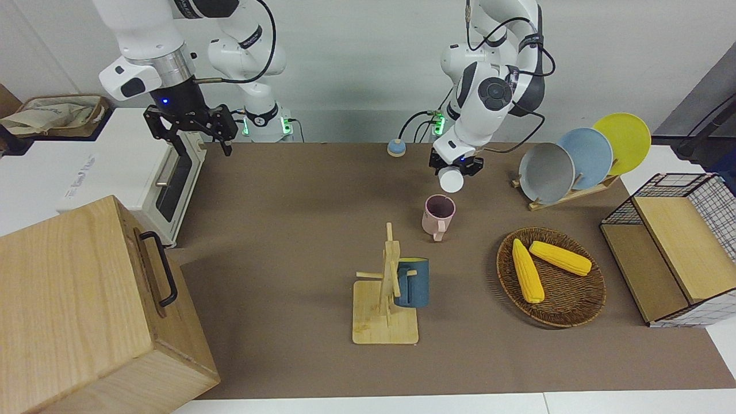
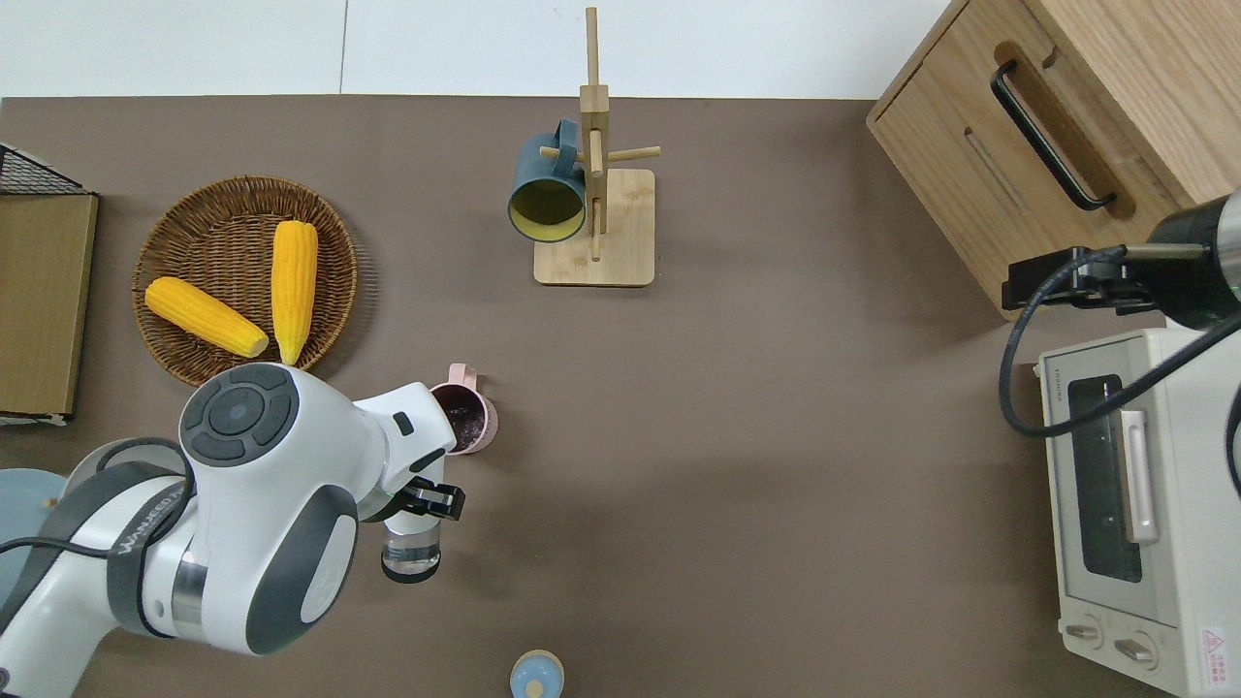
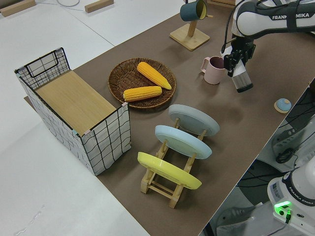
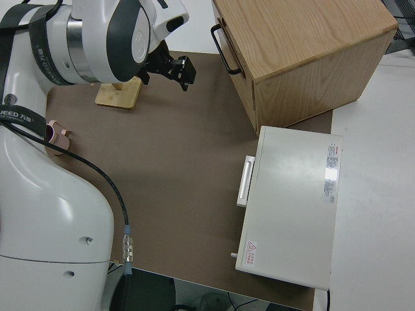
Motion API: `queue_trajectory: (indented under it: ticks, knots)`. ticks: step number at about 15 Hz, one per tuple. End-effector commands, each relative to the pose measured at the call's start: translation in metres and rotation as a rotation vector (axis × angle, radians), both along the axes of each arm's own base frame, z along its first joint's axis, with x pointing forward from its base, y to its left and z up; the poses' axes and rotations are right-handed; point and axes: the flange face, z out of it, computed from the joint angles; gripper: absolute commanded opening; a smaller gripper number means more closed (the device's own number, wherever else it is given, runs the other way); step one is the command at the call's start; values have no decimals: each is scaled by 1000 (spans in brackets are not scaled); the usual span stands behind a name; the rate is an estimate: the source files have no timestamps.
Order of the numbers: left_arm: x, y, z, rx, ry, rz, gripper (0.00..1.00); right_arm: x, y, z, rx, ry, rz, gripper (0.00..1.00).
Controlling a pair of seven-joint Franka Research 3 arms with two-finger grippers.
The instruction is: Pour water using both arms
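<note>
Clear bottle (image 2: 410, 550) pinched in the left gripper (image 2: 424, 502), tilted with its mouth up, aiming at the pink mug (image 2: 465, 419) just ahead — mug standing apart, unheld — while the right arm is parked, fingers spread.

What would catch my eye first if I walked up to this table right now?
Probably the left gripper holding a clear bottle tipped on its side, just nearer to the robots than a pink mug standing mid-table. Next, two bright yellow corn cobs in a wicker basket toward the left arm's end. The right arm is parked.
</note>
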Motion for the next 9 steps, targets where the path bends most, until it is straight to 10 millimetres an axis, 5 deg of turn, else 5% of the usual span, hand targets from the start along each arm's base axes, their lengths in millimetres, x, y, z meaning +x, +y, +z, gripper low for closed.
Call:
queue_trajectory:
  ticks: [1,9]
  knots:
    - [3,0,14,21,-1,6,0,-1,-3,1,8,2,15,994]
    - [4,-1,18,22,-7,16,0,-1,-3,1,9,2,15,994]
